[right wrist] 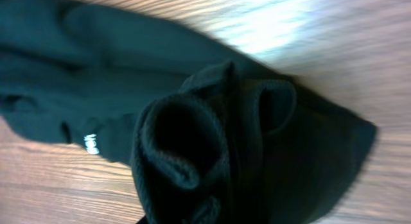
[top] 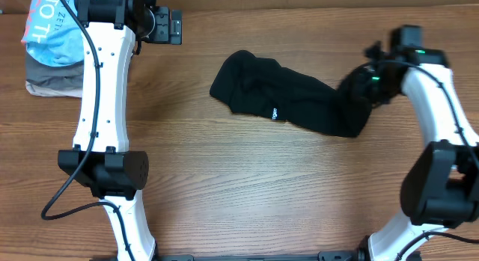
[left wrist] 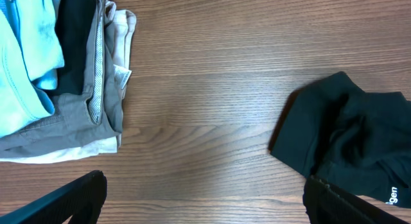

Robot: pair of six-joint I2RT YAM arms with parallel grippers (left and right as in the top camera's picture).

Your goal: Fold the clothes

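Note:
The black shirt (top: 288, 96) lies crumpled across the middle of the table, its small white logo patch (top: 275, 113) facing up. My right gripper (top: 368, 80) is at the shirt's right end, and the fabric rises up into it. In the right wrist view the bunched black shirt (right wrist: 192, 140) fills much of the frame and hides the fingers. My left gripper (top: 176, 27) is open and empty at the far left of the table, apart from the shirt. In the left wrist view its fingers (left wrist: 205, 185) are spread wide over bare wood, with the shirt's left end (left wrist: 347, 134) at the right.
A stack of folded clothes sits at the far left corner: a light blue shirt (top: 49, 22) on grey-beige garments (top: 52, 78). It also shows in the left wrist view (left wrist: 83, 115). The wooden table (top: 247, 186) runs to the front edge.

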